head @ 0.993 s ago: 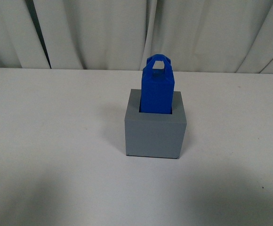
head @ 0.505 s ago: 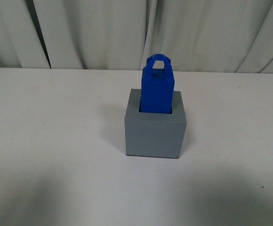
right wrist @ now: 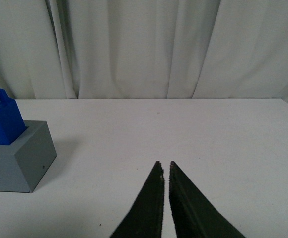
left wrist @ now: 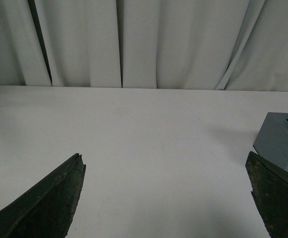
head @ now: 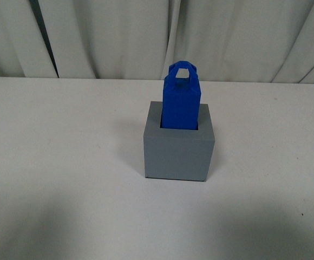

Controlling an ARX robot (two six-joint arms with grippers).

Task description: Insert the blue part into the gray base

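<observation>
Nothing has moved over the last second: the blue part [head: 181, 100] stands upright in the gray base [head: 178, 149] on the worktop [head: 65, 162]. Left tool [left wrist: 166, 198] gapes wide, right tool [right wrist: 166, 171] is pinched together, both well clear. Insertion looks finished.

I see the bright blue part [head: 181, 100] standing upright in the socket of the gray base [head: 178, 151], well apart from both my grippers, between them on the table.
</observation>
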